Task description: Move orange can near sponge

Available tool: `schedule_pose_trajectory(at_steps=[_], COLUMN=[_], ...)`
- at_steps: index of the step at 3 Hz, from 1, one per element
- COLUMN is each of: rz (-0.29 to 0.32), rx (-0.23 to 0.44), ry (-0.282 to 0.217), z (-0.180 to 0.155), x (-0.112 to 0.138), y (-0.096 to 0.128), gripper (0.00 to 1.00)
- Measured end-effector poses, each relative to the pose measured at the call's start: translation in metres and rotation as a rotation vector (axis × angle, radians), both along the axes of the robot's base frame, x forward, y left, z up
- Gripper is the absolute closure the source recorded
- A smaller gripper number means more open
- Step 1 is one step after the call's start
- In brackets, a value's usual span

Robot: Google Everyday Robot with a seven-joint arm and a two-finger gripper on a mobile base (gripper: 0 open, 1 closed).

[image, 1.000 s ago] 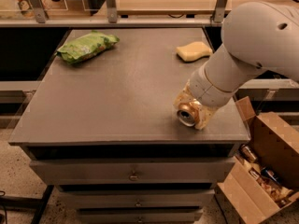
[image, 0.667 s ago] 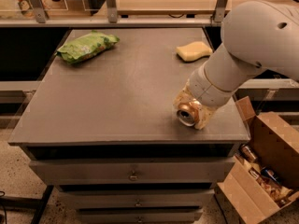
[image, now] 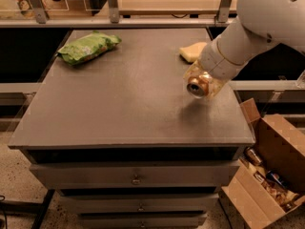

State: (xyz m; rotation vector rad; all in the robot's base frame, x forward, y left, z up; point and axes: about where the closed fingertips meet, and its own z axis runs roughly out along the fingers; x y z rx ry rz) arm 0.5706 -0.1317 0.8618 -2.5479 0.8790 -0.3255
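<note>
Orange can (image: 197,87) clamped in gripper (image: 204,80), held above grey table (image: 119,104), near yellow sponge (image: 189,53).

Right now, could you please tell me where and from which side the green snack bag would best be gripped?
Probably across its narrower middle, coming straight down from above: the green snack bag lies flat on the table and is longer than it is wide. The gripper is over at the table's right side, shut on the orange can, which it holds off the surface.
</note>
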Motion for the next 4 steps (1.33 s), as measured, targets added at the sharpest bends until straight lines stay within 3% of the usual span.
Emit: schedule_pose_trajectory(at_steps=[1,2,4], rz=[0.003,-0.031,-0.052], rx=[-0.03,-0.019,0.012], ry=[-0.019,0.007,0.001], z=[0.007,-0.005,-0.006], x=[0.035,0.067,0.098], y=[-0.013,-0.035,-0.046], gripper=[1.0,1.0,1.0])
